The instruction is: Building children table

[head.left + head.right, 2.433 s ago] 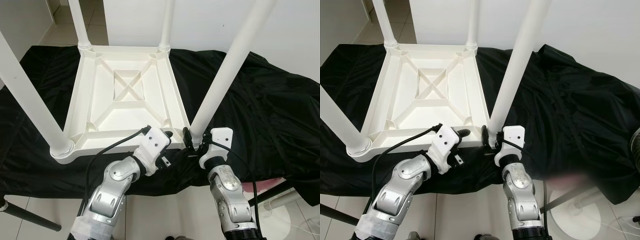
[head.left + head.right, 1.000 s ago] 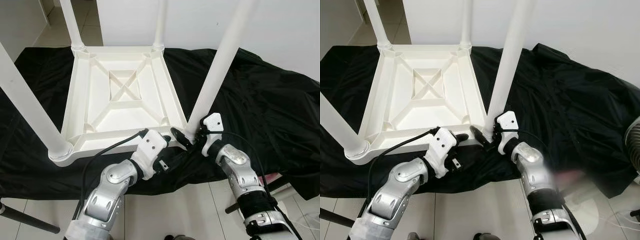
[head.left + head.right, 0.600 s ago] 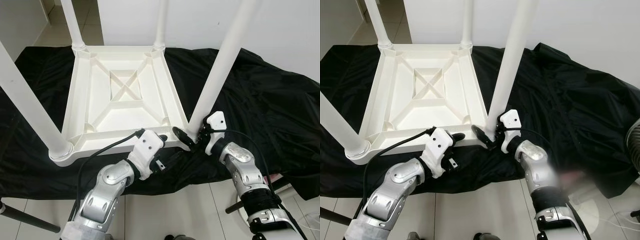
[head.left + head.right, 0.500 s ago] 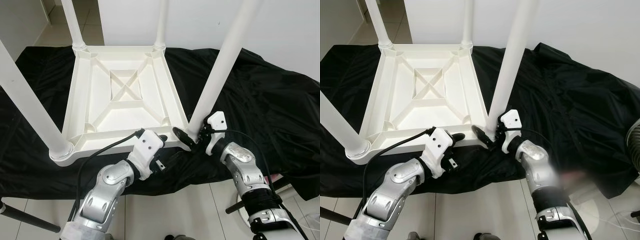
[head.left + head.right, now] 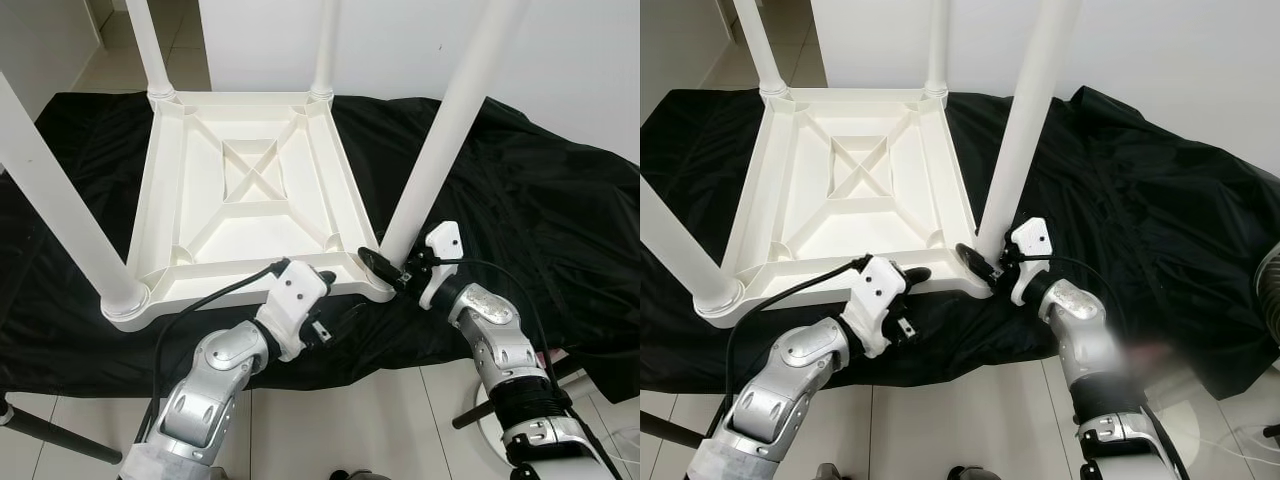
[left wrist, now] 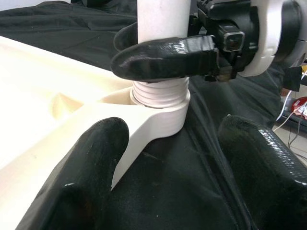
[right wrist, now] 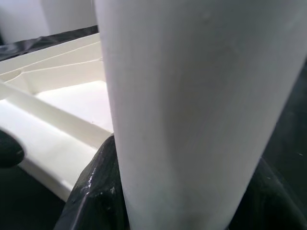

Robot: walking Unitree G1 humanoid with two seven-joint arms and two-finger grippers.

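- The white table [image 5: 250, 195] lay upside down on a black cloth [image 5: 520, 200], legs upward.
- The right gripper [image 5: 385, 268] was clamped around the near right leg [image 5: 435, 150] just above its threaded socket.
- The left gripper [image 6: 168, 167] stood open beside that corner.

White plastic table [image 5: 250, 190] with plain white legs [image 5: 440, 150], on a glossy black cloth [image 5: 520, 200]. Silver arms, white wrist housings, black fingers [image 6: 165, 57]. Pale tiled floor [image 5: 330, 420].

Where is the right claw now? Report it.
In the head views the right claw is on the robot's right, clamped round the base of the near-right table leg, just above its threaded corner socket on the upturned tabletop.
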